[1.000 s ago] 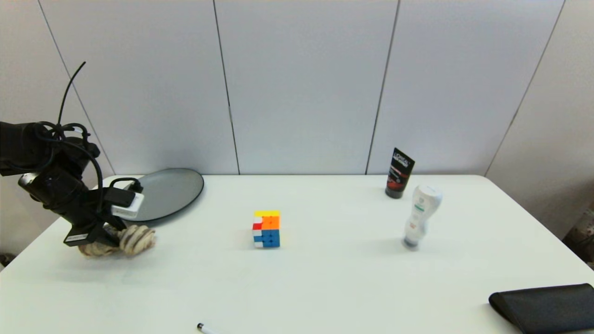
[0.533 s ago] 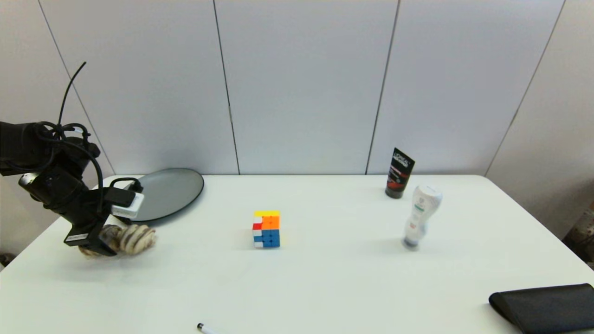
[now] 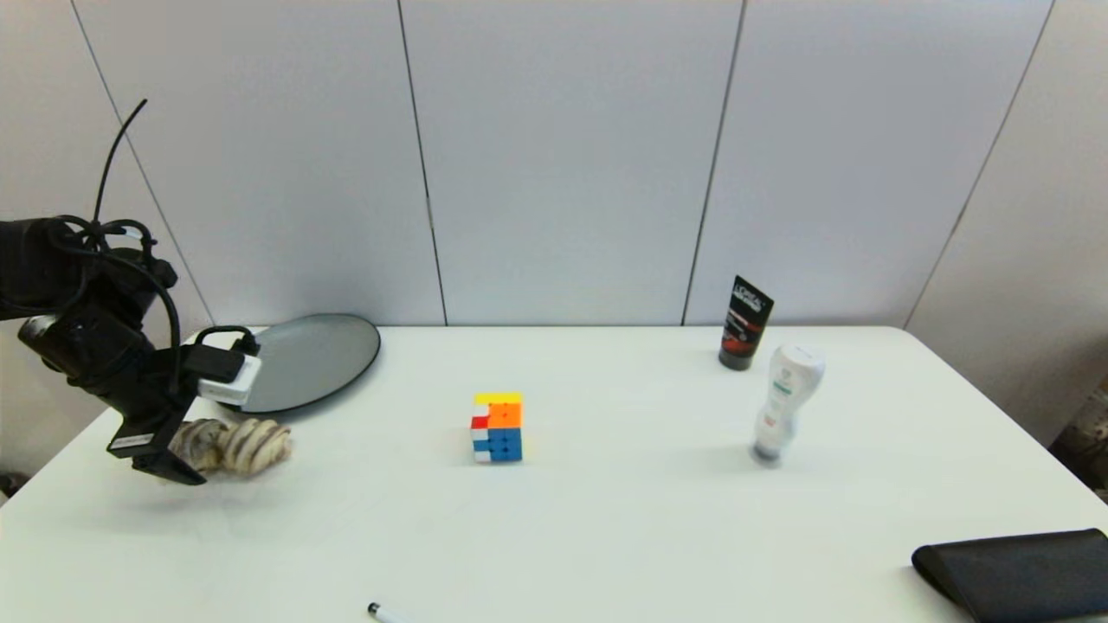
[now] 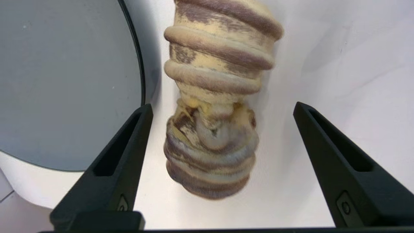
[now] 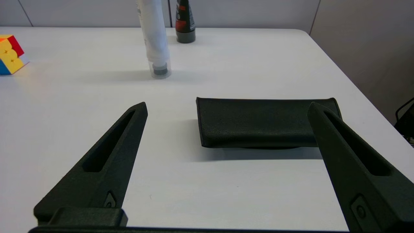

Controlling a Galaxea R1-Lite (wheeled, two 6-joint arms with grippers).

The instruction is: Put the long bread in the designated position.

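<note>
The long bread (image 3: 235, 445), a ridged beige-and-brown loaf, lies on the white table just in front of the grey plate (image 3: 307, 359). My left gripper (image 3: 177, 460) is open at the loaf's left end, a little above the tabletop. In the left wrist view the long bread (image 4: 213, 81) lies lengthwise between the two spread black fingers (image 4: 119, 155), touching neither, with the left gripper (image 4: 222, 106) over its near end. My right gripper (image 5: 226, 106) is open, low over the table near a black pouch (image 5: 262, 121), and holds nothing. No outline marks the designated position.
A colourful cube (image 3: 497, 427) stands mid-table. A black tube (image 3: 744, 322) and a white bottle (image 3: 783, 402) stand at the back right. The black pouch (image 3: 1017, 571) lies at the front right, a pen tip (image 3: 376, 611) at the front edge.
My left gripper has let go of the long bread and has barely moved, staying at the loaf's end. The loaf stays on the table where it was.
</note>
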